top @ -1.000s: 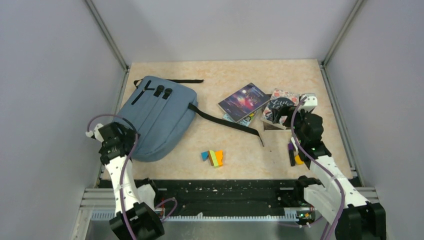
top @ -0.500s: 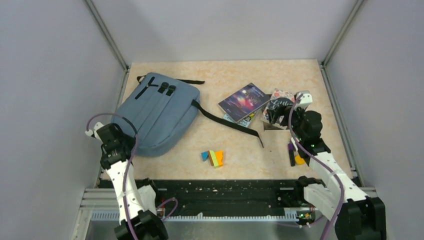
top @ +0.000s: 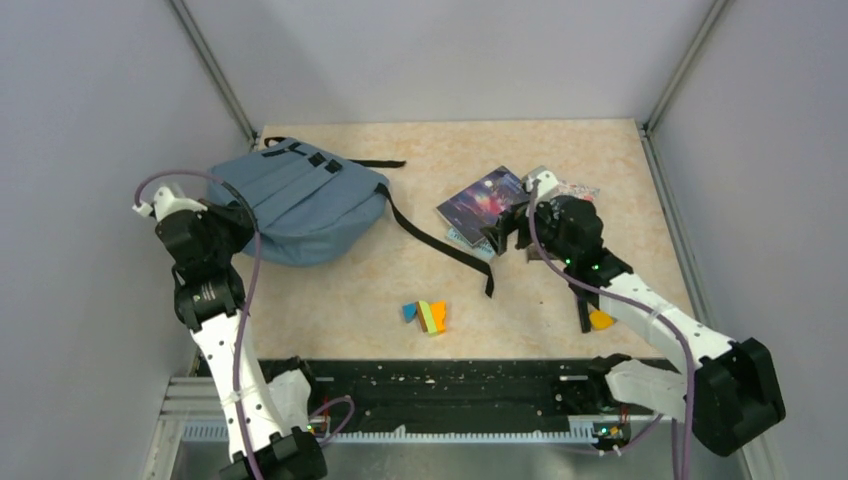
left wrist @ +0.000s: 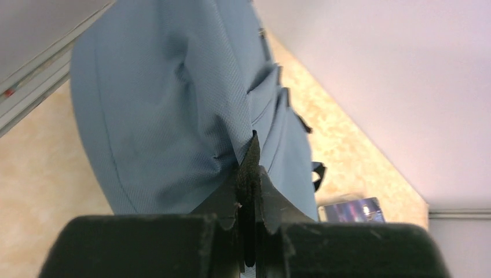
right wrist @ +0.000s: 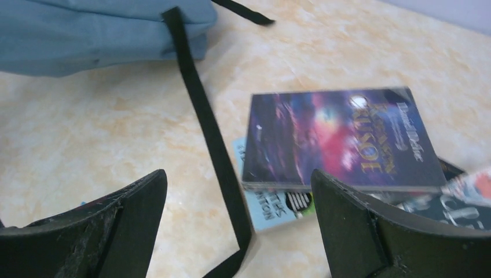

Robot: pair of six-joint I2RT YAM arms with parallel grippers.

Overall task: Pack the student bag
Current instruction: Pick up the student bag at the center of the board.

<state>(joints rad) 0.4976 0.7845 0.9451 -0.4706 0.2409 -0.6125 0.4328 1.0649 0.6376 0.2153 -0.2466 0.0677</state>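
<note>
You can read little here. On the purple book, white script along its 3 o'clock edge looks like "Daniel Defoe", with gold capitals ending "USOE" beside it. The pale-blue book under it, at 7 o'clock, shows "NTON" beside a black-and-white striped picture.

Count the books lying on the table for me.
4 visible, all in one pile right of the black strap: the purple book on top, a light-blue book under it, a dark book and a floral one beside them, mostly cut off. More may be hidden.
</note>
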